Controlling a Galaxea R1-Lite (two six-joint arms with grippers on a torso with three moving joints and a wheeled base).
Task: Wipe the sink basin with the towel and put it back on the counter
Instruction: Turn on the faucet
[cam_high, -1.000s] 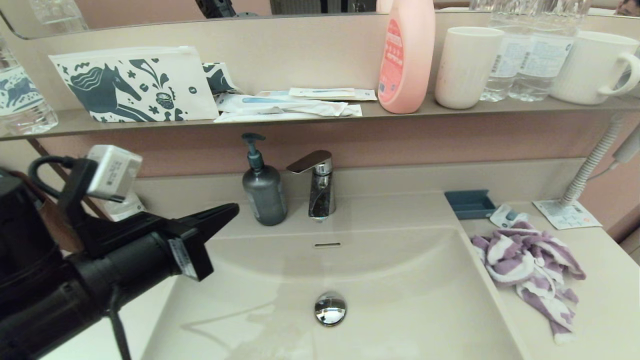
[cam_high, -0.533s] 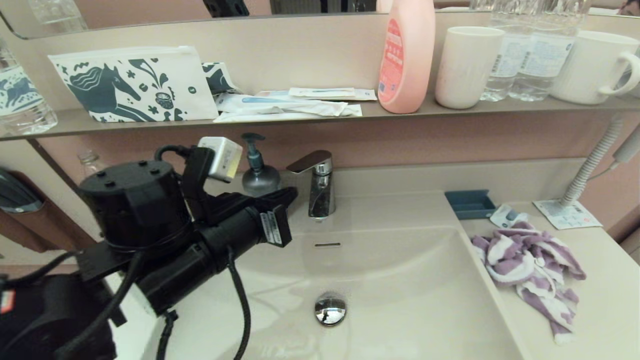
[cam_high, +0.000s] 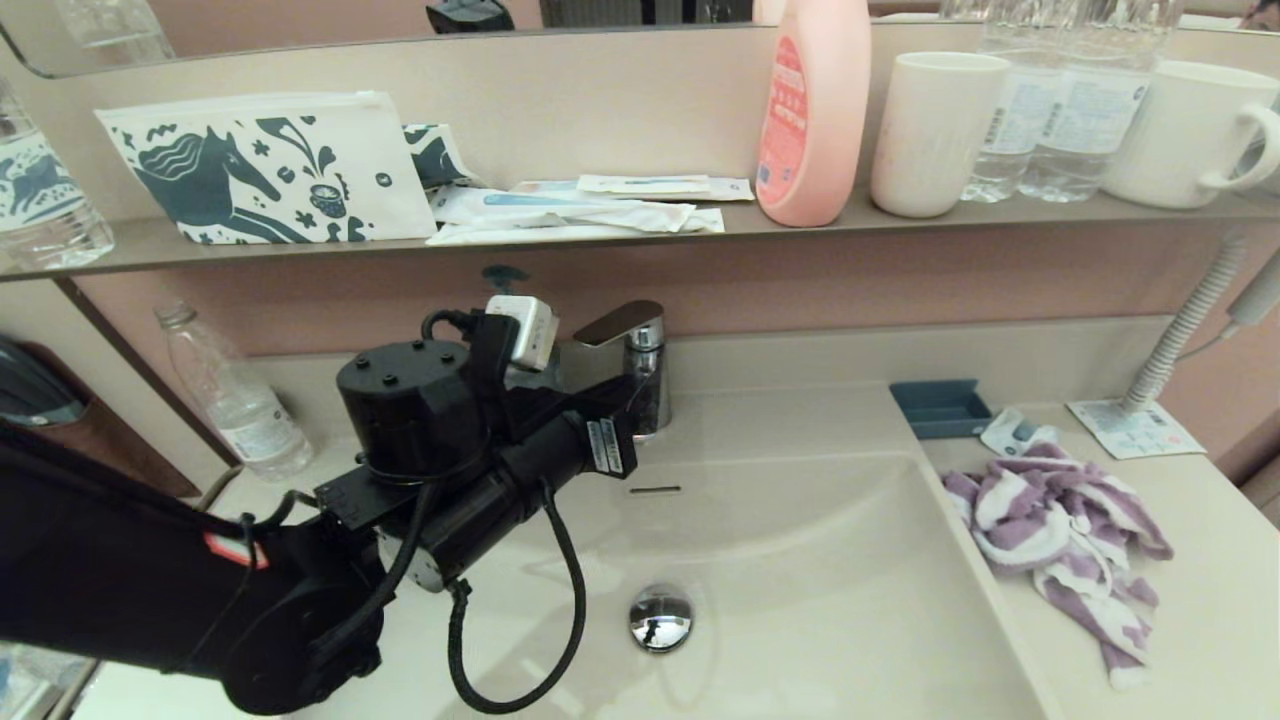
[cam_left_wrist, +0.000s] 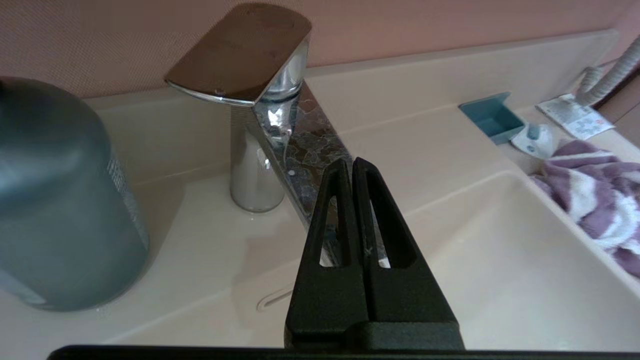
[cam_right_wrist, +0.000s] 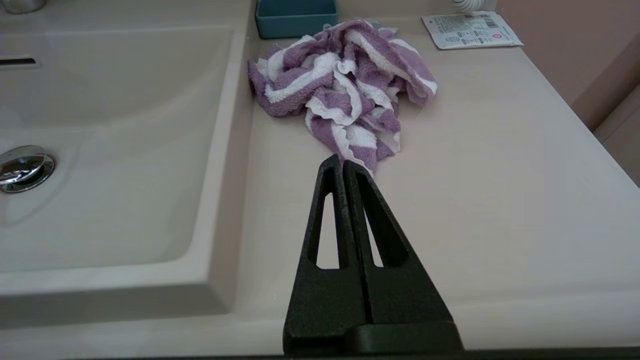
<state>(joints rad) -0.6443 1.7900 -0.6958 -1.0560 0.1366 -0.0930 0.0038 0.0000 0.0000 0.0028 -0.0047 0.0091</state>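
Left gripper (cam_left_wrist: 351, 165) closed (empty) by tap (cam_left_wrist: 260, 100), towel (cam_high: 1060, 520) on counter (cam_high: 1200, 600)

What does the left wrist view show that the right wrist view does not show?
Only the left wrist view shows the chrome faucet's handle, the grey soap bottle and the shut, empty left gripper, which hangs in front of the faucet.

Only the right wrist view shows the drain plug and the shut, empty right gripper, low over the counter and pointing at the towel.

Both show the crumpled towel on the counter, the sink basin, the blue tray and the paper packet.
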